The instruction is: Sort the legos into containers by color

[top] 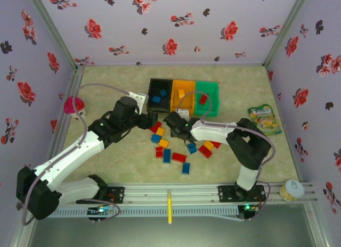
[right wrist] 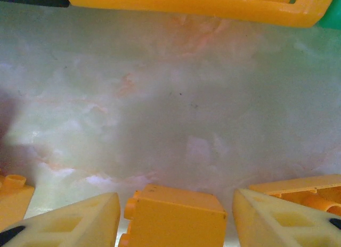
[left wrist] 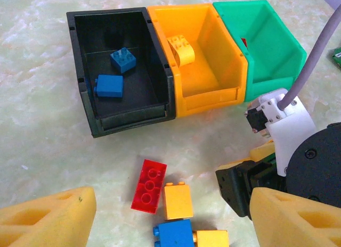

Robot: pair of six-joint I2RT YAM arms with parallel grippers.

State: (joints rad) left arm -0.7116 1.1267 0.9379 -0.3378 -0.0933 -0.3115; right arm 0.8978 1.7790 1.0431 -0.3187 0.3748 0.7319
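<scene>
Orange brick [right wrist: 173, 217] inside my right claw [right wrist: 176, 198]: lower part cut off by frame edge, contact unclear. Red brick [left wrist: 244, 42] mostly hidden inside green bin [left wrist: 277, 50].

A pink-topped mushroom toy [top: 73, 105] is seen at the left edge of the pale marbled desk [top: 234, 82]. A green snack packet [top: 265, 119] is laid near the right edge. A white round container [top: 291, 190] is set at the near right corner.

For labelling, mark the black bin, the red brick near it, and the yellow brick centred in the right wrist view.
black bin [left wrist: 133, 119], left wrist view, front wall.
red brick [left wrist: 149, 186], left wrist view, studded top.
yellow brick [right wrist: 173, 215], right wrist view, visible middle.
</scene>
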